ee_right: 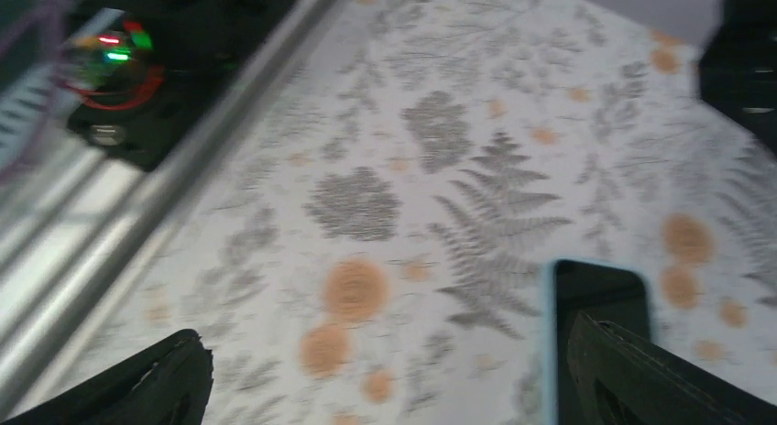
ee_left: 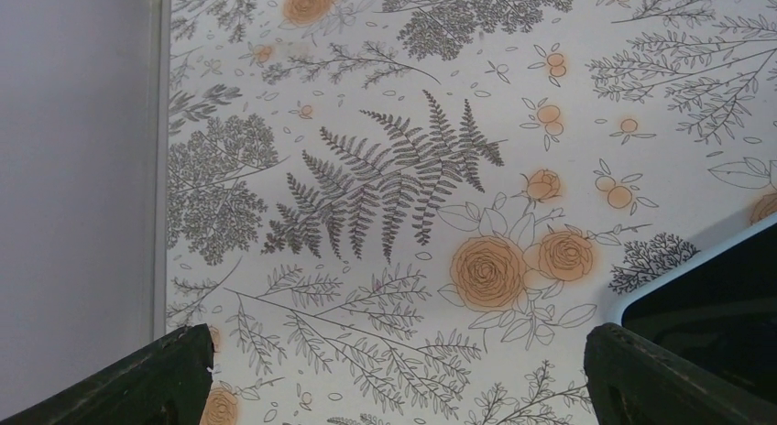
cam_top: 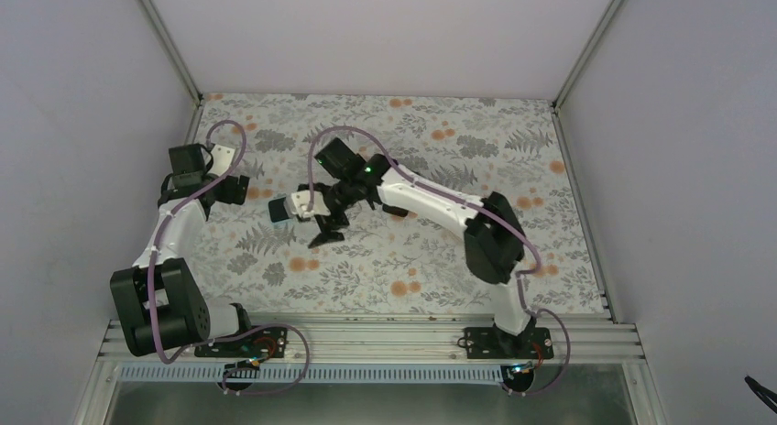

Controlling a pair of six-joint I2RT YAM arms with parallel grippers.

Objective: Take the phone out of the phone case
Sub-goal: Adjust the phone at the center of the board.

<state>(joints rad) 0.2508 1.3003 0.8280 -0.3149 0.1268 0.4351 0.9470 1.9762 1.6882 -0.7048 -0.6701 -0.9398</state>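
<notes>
The phone, black screen up in a light blue case [cam_top: 282, 211], lies on the floral table mat between the two arms. My left gripper [cam_top: 240, 190] is open just left of it; in the left wrist view the case's corner [ee_left: 696, 283] shows by the right finger [ee_left: 660, 375], and only mat lies between the left gripper's [ee_left: 394, 379] fingers. My right gripper [cam_top: 327, 229] is open beside the phone's right end. In the blurred right wrist view the phone [ee_right: 596, 292] sits partly behind the right finger [ee_right: 641, 370], and the right gripper [ee_right: 385, 379] is empty.
The floral mat [cam_top: 412, 260] covers the table. White walls close it in on the left, back and right. An aluminium rail [cam_top: 366, 338] with the arm bases runs along the near edge; it also shows in the right wrist view [ee_right: 110, 214].
</notes>
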